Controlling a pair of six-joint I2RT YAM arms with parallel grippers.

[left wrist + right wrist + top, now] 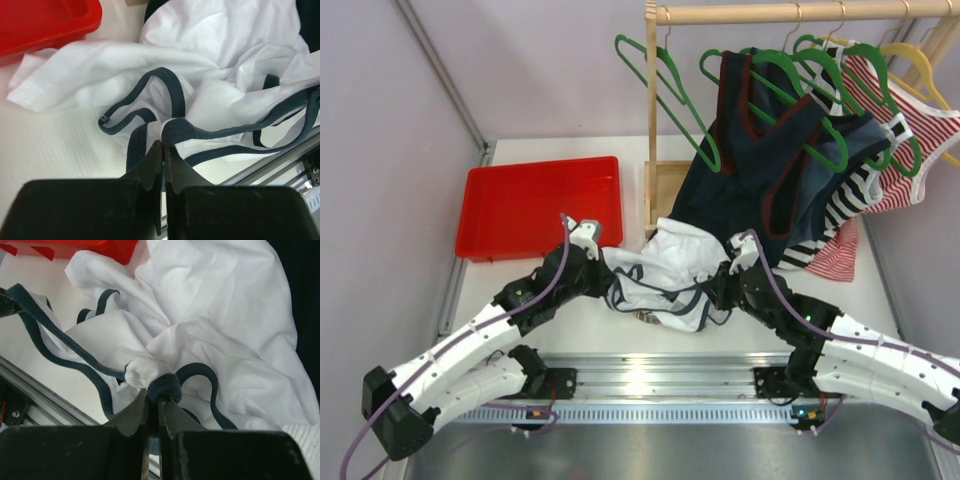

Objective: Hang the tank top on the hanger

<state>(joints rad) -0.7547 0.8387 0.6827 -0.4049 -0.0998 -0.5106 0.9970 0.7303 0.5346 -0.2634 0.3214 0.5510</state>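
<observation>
Jaws on tank top [678, 252], beside red tray [540, 205]

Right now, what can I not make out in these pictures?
- Graphic on the tank top: top view, buried in its own folds.
- Yellow hanger: top view, cut by the right edge.
- Red-striped top: top view, partly behind the navy top.

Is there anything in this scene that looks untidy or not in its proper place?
Yes. The tank top lies crumpled in a heap on the table, with its straps twisted. The left pincer and the right pincer each pinch its dark trim.
</observation>
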